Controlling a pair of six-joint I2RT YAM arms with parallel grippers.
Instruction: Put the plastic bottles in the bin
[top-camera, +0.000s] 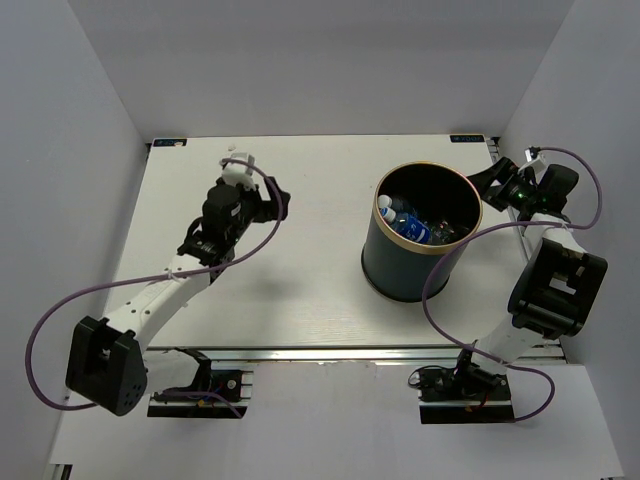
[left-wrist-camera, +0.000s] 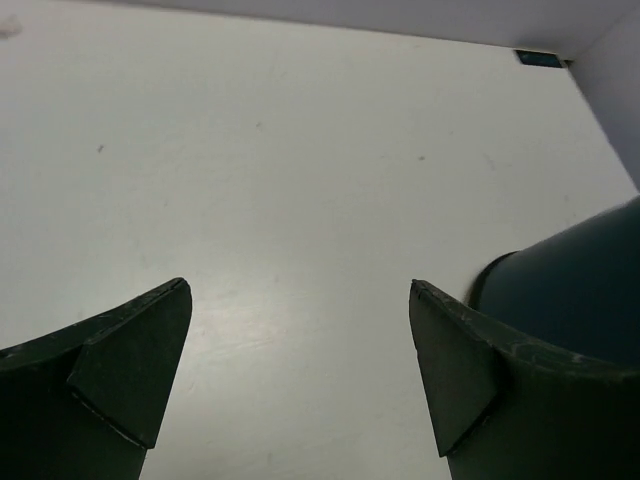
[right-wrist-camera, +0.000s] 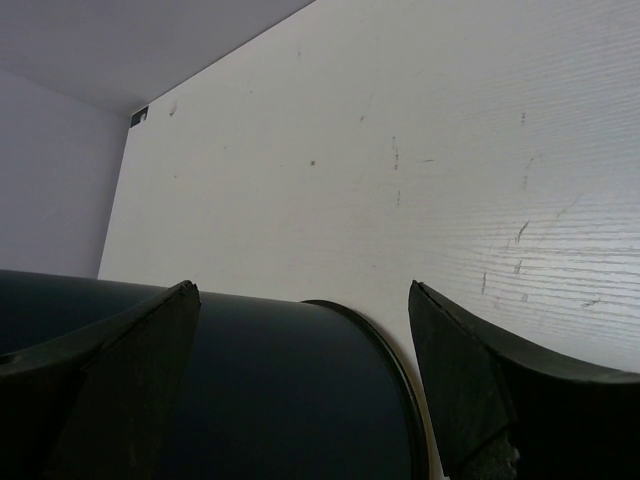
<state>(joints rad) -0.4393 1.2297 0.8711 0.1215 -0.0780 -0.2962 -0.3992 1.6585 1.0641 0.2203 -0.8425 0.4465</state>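
The bin, a black bucket with a gold rim, stands right of the table's middle. Inside it lie plastic bottles: one with a blue label and clear ones beside it, partly in shadow. My left gripper hovers over bare table left of the bin; in the left wrist view this gripper is open and empty, with the bin's wall at the right. My right gripper sits just outside the bin's right rim. In the right wrist view it is open, empty, beside the bin's dark wall.
The white table is enclosed by pale walls at the back and on both sides. Purple cables loop from each arm, and the right one hangs across the bin's near right side. Blue tape marks sit at the far corners.
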